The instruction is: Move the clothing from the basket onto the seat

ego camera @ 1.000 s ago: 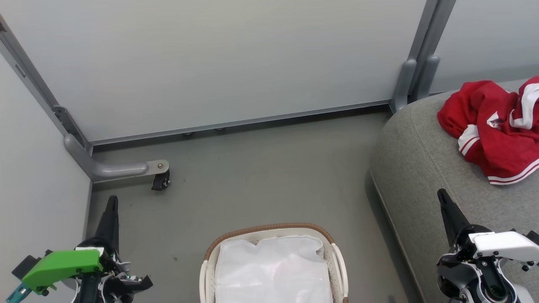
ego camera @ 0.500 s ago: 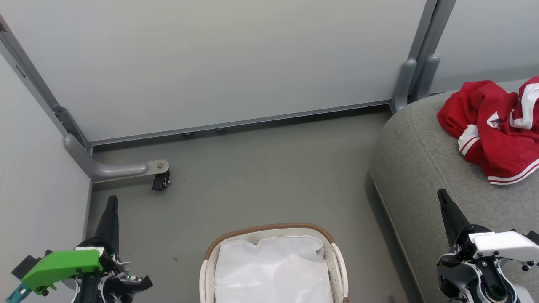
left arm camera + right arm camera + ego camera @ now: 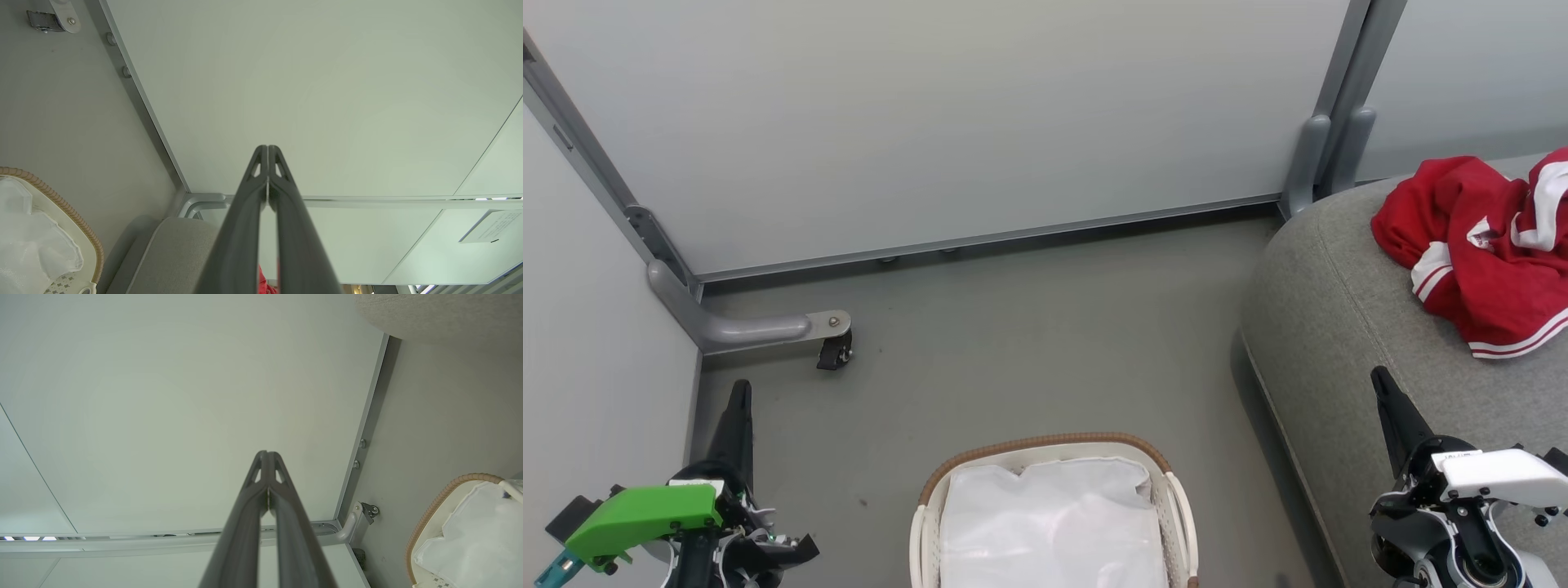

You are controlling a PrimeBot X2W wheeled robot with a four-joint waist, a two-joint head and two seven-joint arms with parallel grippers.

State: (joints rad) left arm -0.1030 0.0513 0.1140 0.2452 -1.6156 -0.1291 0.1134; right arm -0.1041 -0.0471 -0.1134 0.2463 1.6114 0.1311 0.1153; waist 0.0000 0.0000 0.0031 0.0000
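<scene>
The red clothing (image 3: 1490, 245) with white stripes lies bunched on the grey seat (image 3: 1347, 327) at the right; a sliver of its red (image 3: 264, 286) peeks between my left fingers. The white basket (image 3: 1045, 445) with a brown rim stands on the floor at bottom centre, holding just its white liner; its rim also shows as basket (image 3: 77, 220) and basket (image 3: 437, 502). My left gripper (image 3: 740, 387) is shut and empty at the lower left, left of the basket. My right gripper (image 3: 1378, 376) is shut and empty over the seat's front edge. Both close-ups, left gripper (image 3: 267, 148) and right gripper (image 3: 266, 453), show fingertips pressed together.
Pale partition panels (image 3: 980, 114) wall in the space at back and left. A grey metal foot with a caster (image 3: 833, 351) juts onto the floor at the left. Open grey floor (image 3: 1045, 343) lies between basket, panels and seat.
</scene>
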